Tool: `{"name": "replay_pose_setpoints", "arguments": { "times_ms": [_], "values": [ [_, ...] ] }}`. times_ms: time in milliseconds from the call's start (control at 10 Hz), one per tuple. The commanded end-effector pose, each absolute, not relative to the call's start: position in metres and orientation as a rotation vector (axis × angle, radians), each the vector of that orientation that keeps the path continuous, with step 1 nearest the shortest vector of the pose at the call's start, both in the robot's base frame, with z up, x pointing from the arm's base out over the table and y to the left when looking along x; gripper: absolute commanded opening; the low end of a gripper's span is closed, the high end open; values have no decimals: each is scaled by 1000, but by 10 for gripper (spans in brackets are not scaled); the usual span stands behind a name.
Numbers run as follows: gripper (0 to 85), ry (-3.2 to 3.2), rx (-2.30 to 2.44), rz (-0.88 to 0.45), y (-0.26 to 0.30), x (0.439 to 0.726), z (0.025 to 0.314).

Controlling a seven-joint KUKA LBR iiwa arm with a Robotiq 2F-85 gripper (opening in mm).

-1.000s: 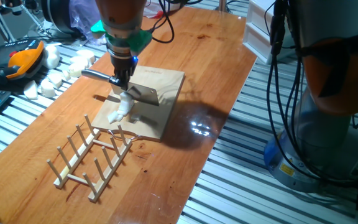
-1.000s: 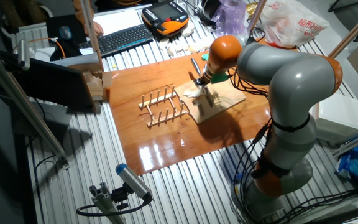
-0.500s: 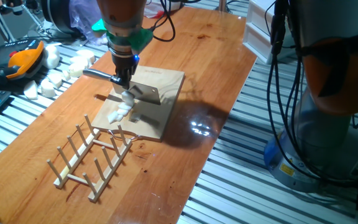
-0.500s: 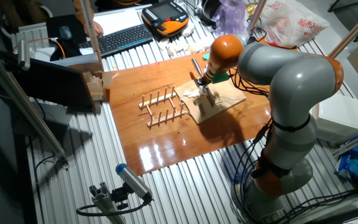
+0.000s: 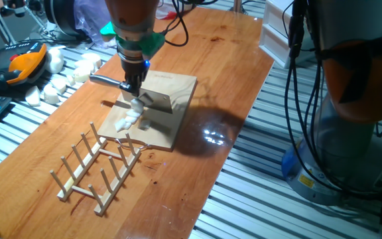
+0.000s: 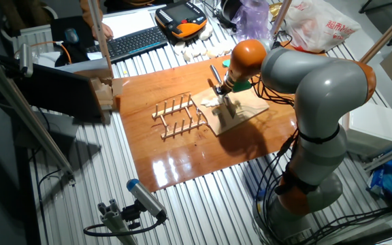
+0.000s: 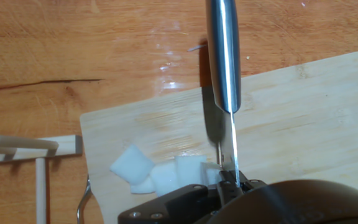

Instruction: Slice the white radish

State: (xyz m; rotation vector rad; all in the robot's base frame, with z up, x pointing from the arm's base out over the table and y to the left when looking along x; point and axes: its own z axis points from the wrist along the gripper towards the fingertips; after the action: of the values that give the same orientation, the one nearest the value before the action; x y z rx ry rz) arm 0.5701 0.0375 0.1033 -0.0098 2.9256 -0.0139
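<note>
The white radish (image 5: 130,116) lies as several small white slices on the near-left part of the wooden cutting board (image 5: 171,123). My gripper (image 5: 132,86) hangs just above the slices, shut on a steel knife (image 5: 152,99) whose handle sticks out to the left. The hand view shows the slices (image 7: 154,171) beside the thin blade edge (image 7: 233,140), which runs down to the gripper (image 7: 232,182). In the other fixed view the gripper (image 6: 221,89) stands over the radish (image 6: 209,102) and board (image 6: 242,112).
A wooden dowel dish rack (image 5: 101,166) stands on the table right next to the board's near edge. A heap of blocky white chunks (image 5: 58,76) and an orange teach pendant (image 5: 18,66) lie off the table's left side. A white box (image 5: 274,36) sits at the far right.
The gripper and knife have shifted slightly away from the rack along the board. The slices stay in place.
</note>
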Motion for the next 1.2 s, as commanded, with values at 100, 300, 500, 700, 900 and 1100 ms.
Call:
{"name": "replay_pose_setpoints", "arguments": {
  "times_ms": [100, 300, 500, 700, 900, 1100],
  "values": [
    [0, 2919, 3, -3, 41, 567, 95],
    [0, 2908, 6, 2, 43, 564, 87],
    [0, 2902, 5, 15, 43, 565, 83],
    [0, 2899, 4, 21, 43, 565, 81],
    [0, 2908, 4, 6, 43, 566, 90],
    [0, 2931, 6, -23, 45, 567, 109]
  ]
}}
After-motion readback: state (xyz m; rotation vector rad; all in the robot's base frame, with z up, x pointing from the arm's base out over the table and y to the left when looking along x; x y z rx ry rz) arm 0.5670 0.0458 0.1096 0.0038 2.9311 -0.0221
